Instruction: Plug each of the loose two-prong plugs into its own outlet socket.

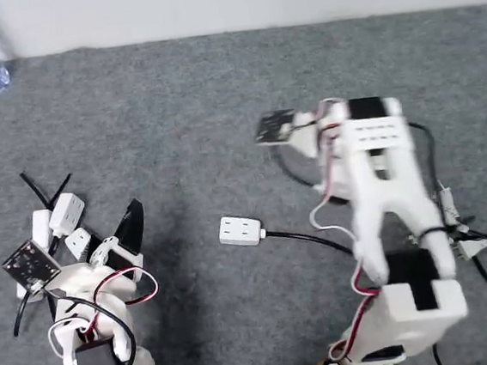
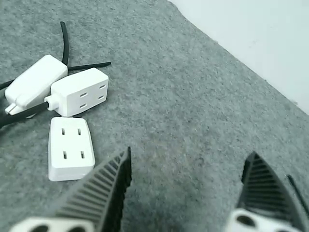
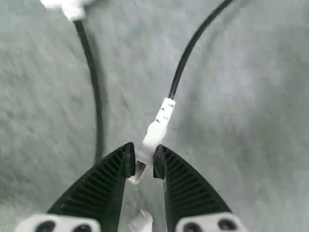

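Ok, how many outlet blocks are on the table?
3: a mid-table outlet, an upturned outlet and a side-lying outlet near the left gripper. The white block beside them shows no slots; possibly a fourth.

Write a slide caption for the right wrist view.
Right tool pinching a white plug, its black cord trailing across grey carpet.
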